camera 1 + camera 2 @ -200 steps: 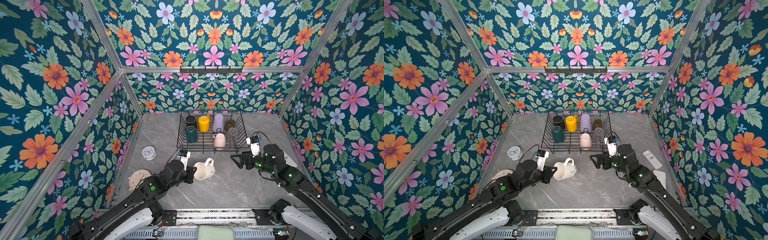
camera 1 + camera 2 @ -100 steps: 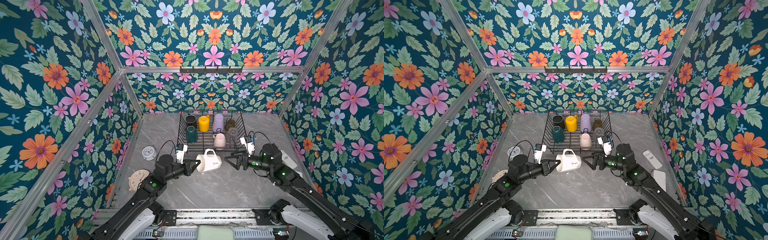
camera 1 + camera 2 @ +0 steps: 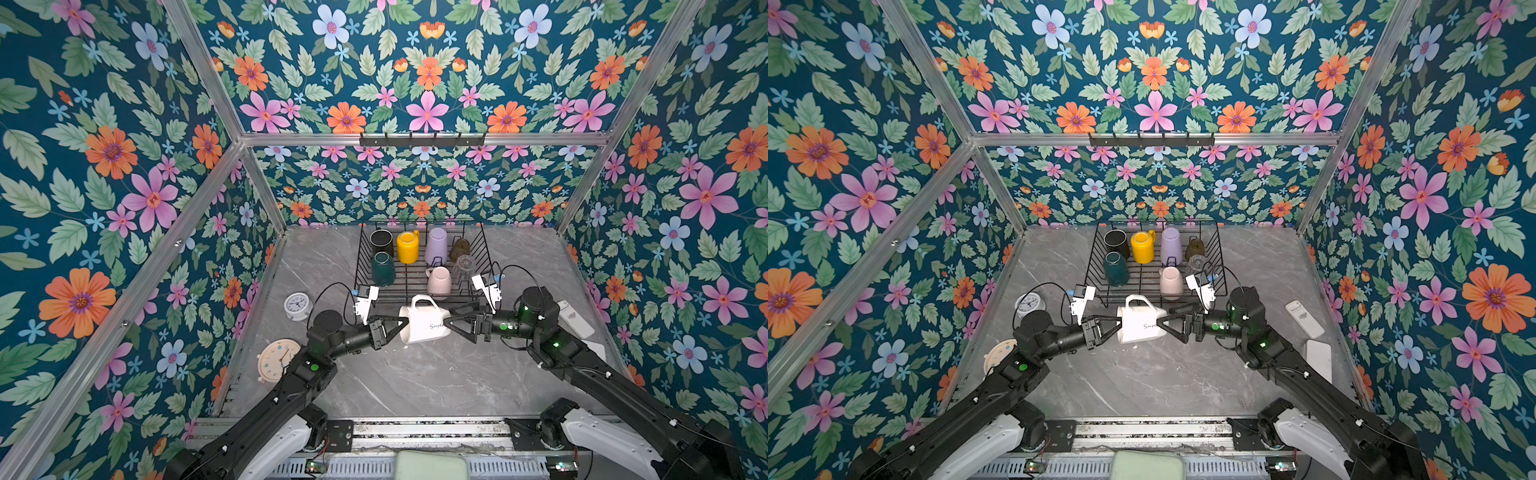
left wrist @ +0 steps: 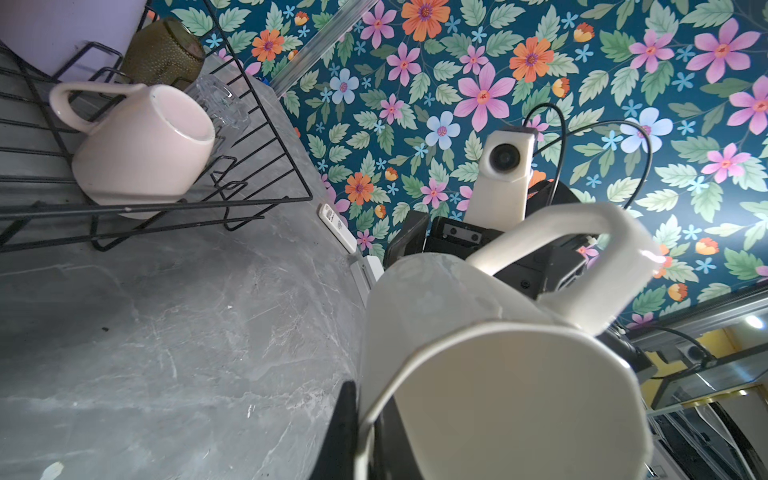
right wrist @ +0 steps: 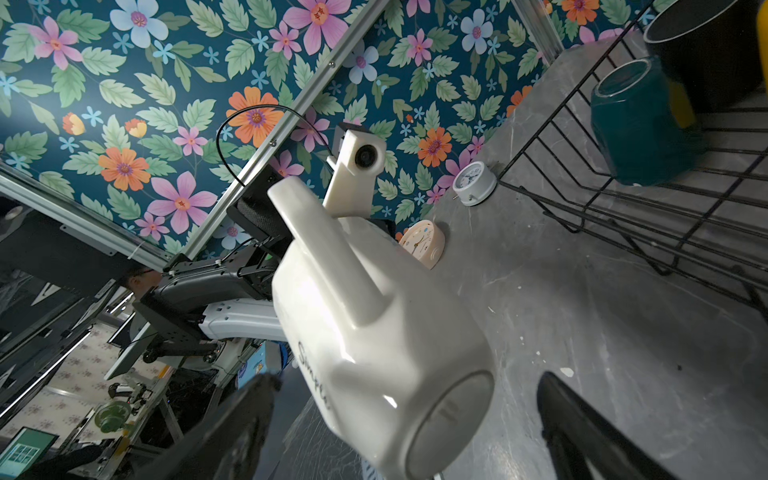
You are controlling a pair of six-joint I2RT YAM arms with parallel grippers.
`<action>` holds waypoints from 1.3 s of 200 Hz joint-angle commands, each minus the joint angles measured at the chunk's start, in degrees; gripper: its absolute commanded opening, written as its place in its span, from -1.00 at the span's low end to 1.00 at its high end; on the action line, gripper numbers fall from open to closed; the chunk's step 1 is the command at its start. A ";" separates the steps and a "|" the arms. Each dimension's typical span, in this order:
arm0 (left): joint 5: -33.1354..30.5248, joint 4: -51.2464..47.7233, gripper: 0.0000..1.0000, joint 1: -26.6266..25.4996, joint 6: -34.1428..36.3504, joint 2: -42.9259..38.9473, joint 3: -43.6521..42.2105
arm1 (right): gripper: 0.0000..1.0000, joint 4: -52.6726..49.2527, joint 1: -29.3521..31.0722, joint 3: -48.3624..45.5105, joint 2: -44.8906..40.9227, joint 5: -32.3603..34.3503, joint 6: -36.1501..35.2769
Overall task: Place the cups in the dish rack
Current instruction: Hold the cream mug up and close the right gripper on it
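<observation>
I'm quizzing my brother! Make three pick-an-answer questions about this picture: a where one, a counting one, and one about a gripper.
1. Where is the white mug? A in the rack; B held between both grippers; C beside the clocks.
2. How many cups sit in the dish rack? A seven; B four; C nine.
3. The right gripper is: A shut tight; B out of sight; C open.
Answers: B, the left gripper holds its rim; A, seven show in both top views; C, its jaws stand apart around the mug's base.

White mug [image 5: 374, 324] looks like glossy glazed ceramic, dish rack [image 3: 409, 276] is thin black-coated metal wire, tabletop [image 3: 415, 382] smooth marble-look stone.
</observation>
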 commanded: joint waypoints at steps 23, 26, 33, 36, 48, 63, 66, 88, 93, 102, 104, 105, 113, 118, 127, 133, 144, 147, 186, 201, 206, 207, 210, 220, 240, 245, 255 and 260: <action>3.68 11.86 -1.00 0.43 -4.30 1.73 -0.18 | 0.95 0.74 5.25 1.46 1.12 -0.01 -5.64; 3.89 12.07 -1.00 0.41 -4.44 1.89 -0.18 | 0.95 0.63 5.44 1.55 1.24 0.37 -5.81; 4.16 12.35 -1.00 0.51 -4.74 2.17 -0.10 | 0.95 0.63 5.82 1.65 1.51 0.71 -6.06; 4.27 12.42 -1.00 0.43 -4.77 2.22 -0.11 | 0.95 0.69 5.87 1.66 1.65 0.73 -6.06; 4.60 12.60 -1.00 0.52 -5.02 2.55 -0.17 | 0.95 1.42 5.95 1.77 2.20 0.74 -5.89; 5.37 12.77 -1.00 0.52 -5.05 2.73 -0.25 | 0.95 1.93 6.21 1.95 2.65 0.74 -5.83; 5.41 12.72 -1.00 0.52 -5.13 2.81 -0.19 | 0.95 1.98 6.32 2.04 2.71 0.80 -5.84; 5.87 13.09 -1.00 0.52 -5.49 3.03 -0.37 | 0.94 2.19 6.73 2.43 3.11 1.23 -5.92; 6.00 13.50 -1.00 0.52 -5.77 3.15 -0.44 | 0.94 2.34 6.88 2.48 3.22 1.26 -5.89; 6.35 14.34 -1.00 0.52 -6.37 3.27 -0.61 | 0.93 2.59 7.04 2.61 3.50 1.56 -5.93; 6.42 14.55 -1.00 0.52 -6.44 3.33 -0.62 | 0.93 2.64 7.07 2.61 3.49 1.69 -5.94; 6.48 14.60 -1.00 0.52 -6.49 3.30 -0.66 | 0.93 2.68 7.12 2.61 3.48 1.69 -5.92; 6.76 14.98 -1.00 0.52 -6.70 3.49 -0.71 | 0.93 2.94 7.38 2.71 3.96 1.84 -5.89; 6.90 15.15 -1.00 0.52 -6.79 3.58 -0.72 | 0.93 3.18 7.55 2.70 4.22 1.95 -5.89; 7.08 15.19 -1.00 0.52 -6.82 3.78 -0.71 | 0.92 3.41 7.85 2.83 4.74 2.40 -5.86; 7.28 15.30 -1.00 0.52 -6.90 3.88 -0.71 | 0.92 3.42 8.09 2.96 5.14 2.69 -5.89; 7.75 15.93 -1.00 0.52 -7.19 4.05 -0.70 | 0.90 3.88 8.43 3.12 5.78 2.88 -5.82; 7.81 16.03 -1.00 0.52 -7.37 4.12 -0.76 | 0.90 4.04 8.54 3.14 5.92 2.93 -5.80; 8.57 16.76 -1.00 0.52 -7.79 4.21 -0.91 | 0.68 5.74 9.05 3.67 7.28 2.63 -5.45; 8.62 16.76 -1.00 0.52 -7.86 4.14 -0.98 | 0.47 6.10 9.15 3.76 7.48 2.58 -5.47; 8.65 16.76 -1.00 0.52 -7.78 4.11 -0.97 | 0.42 6.18 9.25 3.76 7.49 2.58 -5.45; 8.65 16.71 -1.00 0.52 -7.82 4.13 -0.97 | 0.41 6.21 9.22 3.76 7.41 2.58 -5.45; 8.67 16.75 -1.00 0.52 -7.79 4.10 -1.04 | 0.39 6.17 9.27 3.76 7.48 2.58 -5.49; 8.74 16.84 -1.00 0.52 -7.92 4.13 -1.06 | 0.29 6.20 9.21 3.76 7.44 2.58 -5.54; 8.74 16.84 -1.00 0.52 -7.91 4.08 -1.23 | 0.13 6.15 9.35 3.60 7.33 2.41 -5.62; 8.73 16.79 -1.00 0.52 -7.93 4.18 -1.23 | 0.09 6.14 9.35 3.58 7.25 2.41 -5.62; 8.75 16.75 -1.00 0.52 -7.88 4.17 -1.23 | 0.04 5.99 9.32 3.58 7.16 2.58 -5.71; 8.73 16.75 -1.00 0.52 -7.94 4.22 -1.23 | 0.00 5.97 9.29 3.58 7.04 2.67 -5.78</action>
